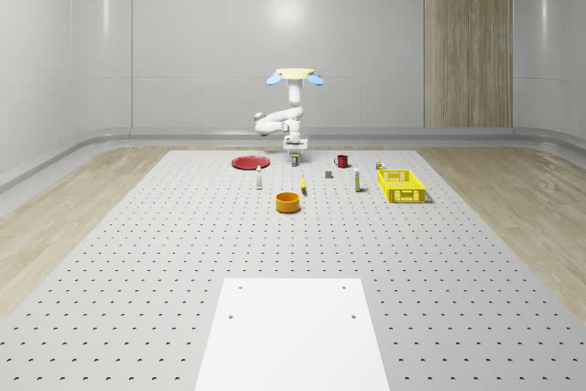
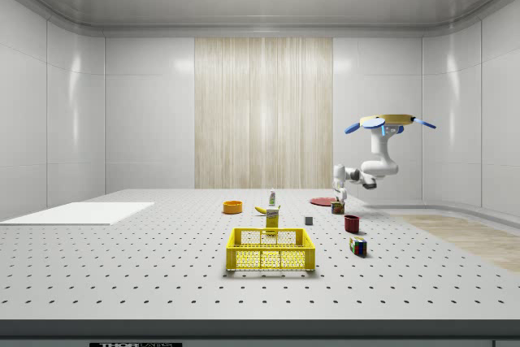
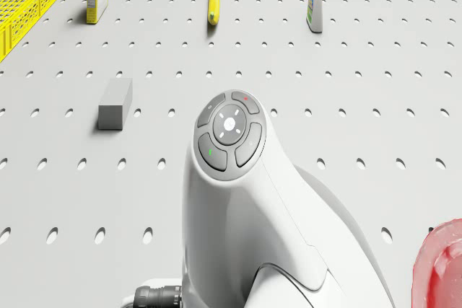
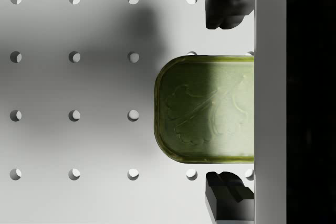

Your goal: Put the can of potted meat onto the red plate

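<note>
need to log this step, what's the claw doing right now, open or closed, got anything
claw: open, holding nothing, its fingers straddle the can of potted meat with gaps on both sides.

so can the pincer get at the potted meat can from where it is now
Probably yes. In the wrist view the pincer sits straight above the potted meat can, one finger on each side with gaps, open. Nothing lies between them. The drone hovers over that spot, beside the red plate.
</note>
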Motion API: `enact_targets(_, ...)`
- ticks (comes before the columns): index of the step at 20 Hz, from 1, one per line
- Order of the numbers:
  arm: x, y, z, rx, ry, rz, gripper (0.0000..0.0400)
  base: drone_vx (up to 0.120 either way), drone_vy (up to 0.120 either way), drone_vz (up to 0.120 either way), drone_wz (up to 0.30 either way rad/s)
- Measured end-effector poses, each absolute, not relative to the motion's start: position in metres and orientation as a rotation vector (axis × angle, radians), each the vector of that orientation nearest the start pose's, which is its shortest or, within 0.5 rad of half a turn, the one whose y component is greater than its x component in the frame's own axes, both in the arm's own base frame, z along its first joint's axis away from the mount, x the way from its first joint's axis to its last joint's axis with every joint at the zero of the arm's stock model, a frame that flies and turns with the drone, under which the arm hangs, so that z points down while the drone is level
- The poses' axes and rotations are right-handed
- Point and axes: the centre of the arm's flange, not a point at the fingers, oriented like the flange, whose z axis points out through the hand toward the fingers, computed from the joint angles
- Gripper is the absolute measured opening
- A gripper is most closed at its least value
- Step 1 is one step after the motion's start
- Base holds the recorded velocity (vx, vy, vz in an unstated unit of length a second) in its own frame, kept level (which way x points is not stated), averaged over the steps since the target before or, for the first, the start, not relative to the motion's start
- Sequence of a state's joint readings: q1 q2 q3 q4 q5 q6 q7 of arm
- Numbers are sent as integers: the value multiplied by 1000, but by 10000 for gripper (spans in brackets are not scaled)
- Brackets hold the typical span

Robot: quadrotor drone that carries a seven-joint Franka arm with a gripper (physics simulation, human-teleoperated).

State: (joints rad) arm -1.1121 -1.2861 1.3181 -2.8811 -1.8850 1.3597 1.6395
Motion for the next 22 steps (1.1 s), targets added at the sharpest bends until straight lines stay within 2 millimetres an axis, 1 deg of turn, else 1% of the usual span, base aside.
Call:
enact_targets(3,309,0,499,1,-2,785,400,0,0,0,0)
enact_targets(10,326,3,503,1,-2,785,400,0,0,0,0)
enact_targets(18,332,7,509,1,-2,785,400,0,0,0,0)
enact_targets(21,332,7,510,1,-2,785,327,0,0,0,0)
enact_targets(22,332,8,510,0,-2,785,318,0,0,0,0)
